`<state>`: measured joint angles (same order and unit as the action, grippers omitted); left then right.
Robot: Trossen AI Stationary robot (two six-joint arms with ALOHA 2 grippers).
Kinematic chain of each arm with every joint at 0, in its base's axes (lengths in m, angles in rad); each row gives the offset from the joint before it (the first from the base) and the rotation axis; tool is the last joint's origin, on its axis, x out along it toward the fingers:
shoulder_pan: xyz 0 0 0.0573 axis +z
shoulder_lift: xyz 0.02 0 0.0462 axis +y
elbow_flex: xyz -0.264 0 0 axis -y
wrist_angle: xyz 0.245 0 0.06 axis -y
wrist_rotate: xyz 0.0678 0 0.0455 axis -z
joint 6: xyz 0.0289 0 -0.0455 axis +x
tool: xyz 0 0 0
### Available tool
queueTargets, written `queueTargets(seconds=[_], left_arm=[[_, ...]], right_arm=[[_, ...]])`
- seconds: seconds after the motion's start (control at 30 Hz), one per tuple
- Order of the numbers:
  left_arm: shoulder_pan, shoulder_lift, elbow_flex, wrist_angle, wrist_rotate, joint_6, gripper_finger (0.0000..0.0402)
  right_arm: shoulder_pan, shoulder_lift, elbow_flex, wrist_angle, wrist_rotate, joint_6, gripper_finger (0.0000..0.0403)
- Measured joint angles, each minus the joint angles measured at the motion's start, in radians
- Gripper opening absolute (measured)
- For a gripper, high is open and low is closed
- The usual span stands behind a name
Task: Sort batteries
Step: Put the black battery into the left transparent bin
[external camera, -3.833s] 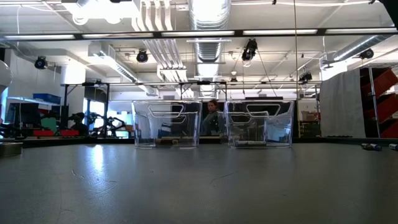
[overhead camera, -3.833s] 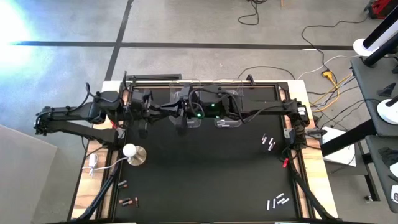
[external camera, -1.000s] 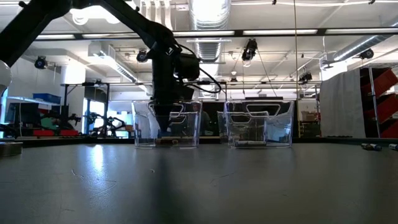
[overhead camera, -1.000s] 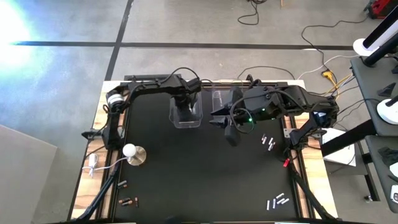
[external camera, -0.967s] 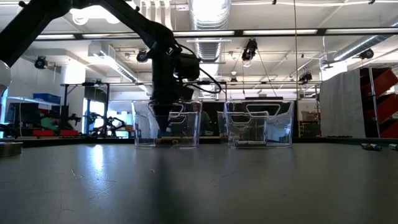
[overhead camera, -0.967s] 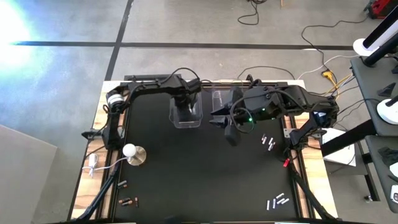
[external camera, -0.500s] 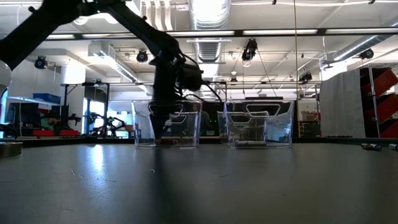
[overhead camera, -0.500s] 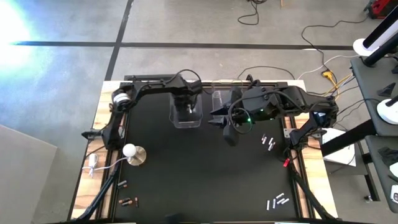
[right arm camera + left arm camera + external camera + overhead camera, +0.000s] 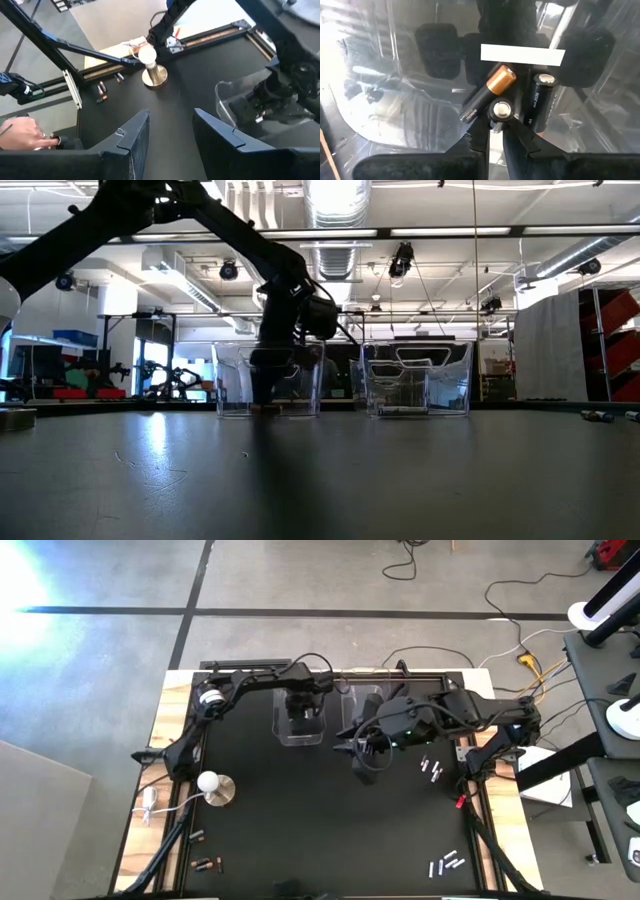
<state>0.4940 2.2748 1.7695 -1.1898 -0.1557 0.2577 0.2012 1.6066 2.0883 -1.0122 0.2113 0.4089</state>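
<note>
I've got L arm stretched fwd, wrist bent down, left gripper (image 9: pixel 496 131) pinched onto a battery (image 9: pixel 500 113). R arm hovers mid-table, right gripper (image 9: pixel 170 131) fingers apart, holding nothing.

— Where are the batteries (image 9: pixel 487 93)?
— Three dark ones lie in the clear bin (image 9: pixel 300 718), one copper-capped. Silvery ones (image 9: pixel 432 767) sit scattered on the bench's right, dark ones (image 9: pixel 205 862) front-left.
</note>
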Motion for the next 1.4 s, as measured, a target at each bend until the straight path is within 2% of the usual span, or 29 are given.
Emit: queueTargets(seconds=[0.37,1.0,1.4], left_arm=[[0.0,0.019,0.023,-0.025,-0.001,-0.004,0.0028],[0.001,0.023,0.068,-0.014,0.011,-0.009,0.0038],[0.0,0.003,0.068,-0.046,0.011,-0.057,0.0114]], right_arm=[[-0.001,0.0,-0.029,0.004,0.0,0.035,0.0165],[-0.003,0.0,-0.018,0.022,0.002,-0.004,0.019],[-0.003,-0.048,-0.014,-0.009,0.002,-0.054,0.0196]])
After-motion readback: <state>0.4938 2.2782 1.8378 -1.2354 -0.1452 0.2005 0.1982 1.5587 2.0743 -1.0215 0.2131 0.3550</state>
